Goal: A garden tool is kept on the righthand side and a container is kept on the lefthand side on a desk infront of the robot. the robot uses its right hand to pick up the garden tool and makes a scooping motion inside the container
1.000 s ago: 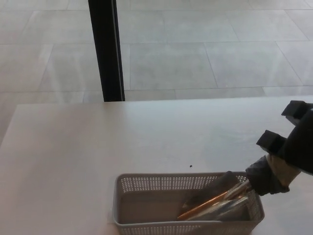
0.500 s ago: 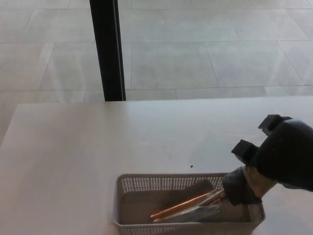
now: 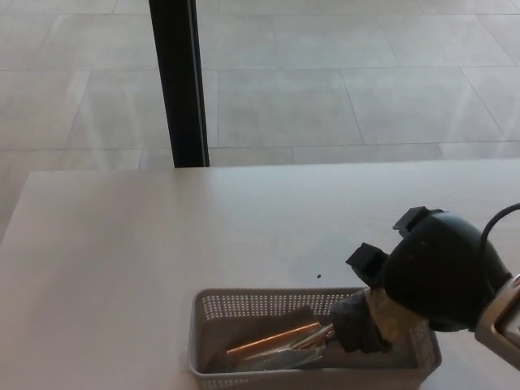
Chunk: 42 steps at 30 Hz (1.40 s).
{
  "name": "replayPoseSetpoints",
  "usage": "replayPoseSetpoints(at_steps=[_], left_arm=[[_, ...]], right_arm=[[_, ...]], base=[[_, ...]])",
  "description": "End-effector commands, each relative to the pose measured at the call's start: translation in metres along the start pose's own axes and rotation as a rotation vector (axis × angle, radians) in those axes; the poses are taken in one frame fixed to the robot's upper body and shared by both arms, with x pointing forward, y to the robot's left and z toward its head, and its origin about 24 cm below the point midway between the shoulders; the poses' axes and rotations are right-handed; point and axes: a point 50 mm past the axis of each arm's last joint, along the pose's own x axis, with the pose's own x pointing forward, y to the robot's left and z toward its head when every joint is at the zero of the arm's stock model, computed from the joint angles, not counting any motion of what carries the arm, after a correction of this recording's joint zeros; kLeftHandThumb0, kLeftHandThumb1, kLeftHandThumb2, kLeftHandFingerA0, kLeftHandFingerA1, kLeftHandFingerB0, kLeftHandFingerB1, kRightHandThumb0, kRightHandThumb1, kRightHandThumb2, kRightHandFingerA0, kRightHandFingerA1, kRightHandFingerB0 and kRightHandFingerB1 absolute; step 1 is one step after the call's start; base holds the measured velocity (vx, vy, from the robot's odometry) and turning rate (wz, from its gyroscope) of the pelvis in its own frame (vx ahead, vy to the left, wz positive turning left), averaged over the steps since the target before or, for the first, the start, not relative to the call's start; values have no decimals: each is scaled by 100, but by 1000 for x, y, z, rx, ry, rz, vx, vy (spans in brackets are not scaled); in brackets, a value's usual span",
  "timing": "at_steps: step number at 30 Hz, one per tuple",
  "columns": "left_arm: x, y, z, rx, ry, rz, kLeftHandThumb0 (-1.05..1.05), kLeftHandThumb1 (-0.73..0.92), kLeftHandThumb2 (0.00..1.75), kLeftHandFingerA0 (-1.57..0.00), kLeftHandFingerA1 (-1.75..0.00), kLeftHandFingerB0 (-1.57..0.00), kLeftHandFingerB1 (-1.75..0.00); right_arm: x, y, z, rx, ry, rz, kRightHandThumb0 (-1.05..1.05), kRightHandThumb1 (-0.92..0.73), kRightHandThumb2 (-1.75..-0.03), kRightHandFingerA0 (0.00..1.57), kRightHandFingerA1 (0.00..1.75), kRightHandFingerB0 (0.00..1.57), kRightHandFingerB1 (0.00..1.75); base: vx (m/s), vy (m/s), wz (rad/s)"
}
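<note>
A grey perforated basket (image 3: 244, 305) sits on the white desk (image 3: 162, 236) at the bottom middle of the head view. Inside it lies the metal blade of a garden trowel (image 3: 272, 345), with a copper-coloured shaft pointing left. My right hand (image 3: 406, 288) is shut on the trowel's handle over the basket's right half, fingers wrapped around a pale grip. The trowel's tip rests low near the basket's floor, toward its left side. My left hand does not appear.
A black vertical post (image 3: 179, 81) stands beyond the desk's far edge, against a tiled floor (image 3: 341, 73). A small dark speck (image 3: 318, 275) marks the desk just behind the basket.
My right hand has moved left and over the basket, carrying the trowel. The blade has slid leftward along the basket's floor.
</note>
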Motion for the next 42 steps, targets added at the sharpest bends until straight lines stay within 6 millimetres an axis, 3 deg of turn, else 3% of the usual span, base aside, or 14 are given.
replayPoseSetpoints(at_steps=[1, 2, 3, 4, 5, 7, 9, 16, 22, 27, 39, 40, 42], left_arm=[[-2, 10, 1, -1, -1, 11, -55, 67, 60, -61, -73, -55, -53], [-2, 9, 2, 5, -2, 12, -56, 67, 60, -59, -70, -55, -52], [-1, 9, 3, -4, 0, 16, -55, 67, 60, -60, -71, -54, -53], [-2, 10, 3, -9, -4, 14, -55, 66, 60, -61, -71, -55, -53], [-2, 10, 3, -9, -4, 14, -55, 66, 60, -61, -71, -55, -53], [-2, 11, 2, -19, -3, 14, -55, 66, 60, -60, -69, -55, -53], [-2, 10, -1, -31, 3, 14, -54, 66, 60, -60, -66, -56, -51], [-2, 11, -2, 2, 6, 11, -54, 67, 60, -56, -64, -52, -50], [-2, 9, -3, -2, 10, 18, -54, 67, 60, -62, -67, -54, -51], [-2, 9, -5, -17, 25, 23, -53, 66, 60, -60, -66, -54, -50], [-3, 10, -8, 8, 27, 27, -53, 68, 60, -58, -65, -54, -50], [-3, 11, -8, 4, 29, 28, -51, 67, 60, -65, -69, -56, -51], [-3, 11, -8, 12, 31, 29, -53, 68, 60, -65, -70, -56, -51]], right_arm=[[3, 0, 7, 399, 70, -17, -37, -54, -106, 95, 175, 81, 136], [3, 0, 5, 468, 123, -20, -37, -55, -110, 95, 175, 85, 112], [3, 2, 5, 519, 146, -35, -38, -53, -110, 94, 175, 86, 117], [-1, 7, 3, 618, 188, -51, -35, -54, -115, 93, 175, 77, 144], [-1, 8, 3, 630, 194, -51, -35, -54, -115, 93, 175, 77, 144], [-5, 14, 0, 728, 236, -43, -36, -55, -112, 89, 175, 69, 167], [-12, 20, -9, 843, 301, -49, -35, -53, -108, 88, 175, 69, 175], [-24, 23, -30, 1035, 414, -114, -29, -50, -121, 93, 175, 79, 165], [-36, 21, -56, 1224, 491, -260, -20, -51, -117, 90, 175, 79, 158], [-43, 22, -66, 1256, 525, -328, -20, -49, -119, 88, 174, 80, 156], [-65, 5, -113, 1303, 615, -505, -15, -51, -119, 88, 175, 76, 159], [-67, 5, -115, 1313, 624, -522, -14, -51, -119, 89, 175, 77, 158], [-69, 4, -119, 1303, 639, -539, -14, -50, -116, 88, 175, 78, 155]], base=[[0, 0, 0], [0, 0, 0], [0, 0, 0], [0, 0, 0], [0, 0, 0], [0, 0, 0], [0, 0, 0], [0, 0, 0], [0, 0, 0], [0, 0, 0], [0, 0, 0], [0, 0, 0], [0, 0, 0]])
